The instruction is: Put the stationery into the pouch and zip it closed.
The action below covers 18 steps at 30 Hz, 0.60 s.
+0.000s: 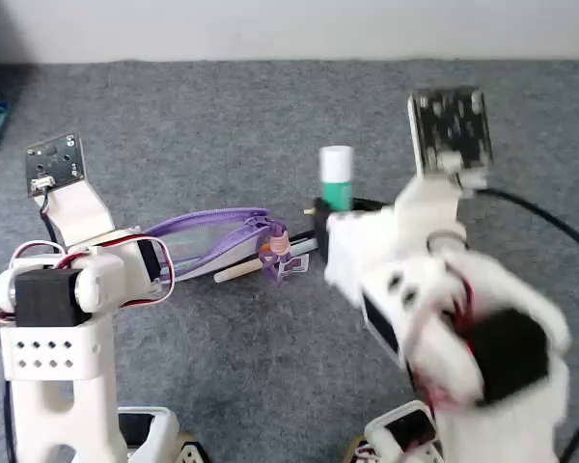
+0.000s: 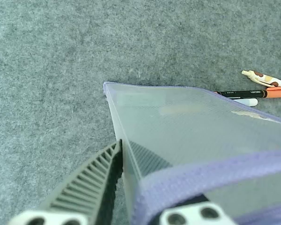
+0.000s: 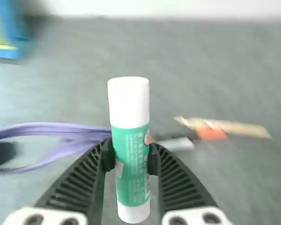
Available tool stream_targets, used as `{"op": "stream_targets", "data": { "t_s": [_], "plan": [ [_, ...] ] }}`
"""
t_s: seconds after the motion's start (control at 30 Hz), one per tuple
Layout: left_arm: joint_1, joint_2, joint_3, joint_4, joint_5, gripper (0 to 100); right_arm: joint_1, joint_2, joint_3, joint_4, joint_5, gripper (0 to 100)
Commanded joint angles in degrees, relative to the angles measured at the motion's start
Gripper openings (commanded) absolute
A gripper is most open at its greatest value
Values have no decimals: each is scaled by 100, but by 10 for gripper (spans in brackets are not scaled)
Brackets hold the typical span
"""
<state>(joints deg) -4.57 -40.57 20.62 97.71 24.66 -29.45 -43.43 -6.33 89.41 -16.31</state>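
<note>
Green-and-white glue stick (image 3: 129,150) stands upright, pinched at mid-body between the fingers of the right hand (image 3: 129,152), clear of the tabletop (image 1: 270,386). Just beyond this hand lies the purple-trimmed pouch (image 2: 187,126). The left hand (image 2: 131,159) is pressed together on the pouch's far end. Loose pens (image 2: 253,93) lie outside the pouch, on its side away from the left hand.

Step in hand, as judged: loading the glue stick. Next move: align the stick with the pouch mouth, insert it lengthwise, then release. Zipping is not yet due.

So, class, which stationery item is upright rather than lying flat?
The green-and-white glue stick, held upright in the right gripper; the pens lie flat beside the pouch.
</note>
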Motion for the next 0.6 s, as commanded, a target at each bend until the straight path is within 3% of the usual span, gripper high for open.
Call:
{"op": "stream_targets", "data": {
  "t_s": [0.0, 0.13, 0.23, 0.33, 0.57],
  "plan": [
    [-35, 273, -13, -105, 53, 12, -593, -673, 378, -585, 176, 8],
    [-35, 273, -13, -105, 53, 12, -936, -1763, 1582, -1253, 888, 8],
    [-35, 273, -13, -105, 53, 12, -963, -2571, 2681, -2431, 1248, 8],
    [-35, 273, -13, -105, 53, 12, -998, -2897, 3560, -3758, 1257, 8],
    [-44, 273, -13, -97, 53, 12, -1736, -2413, 4299, -5710, 1169, 8]
  ]
}}
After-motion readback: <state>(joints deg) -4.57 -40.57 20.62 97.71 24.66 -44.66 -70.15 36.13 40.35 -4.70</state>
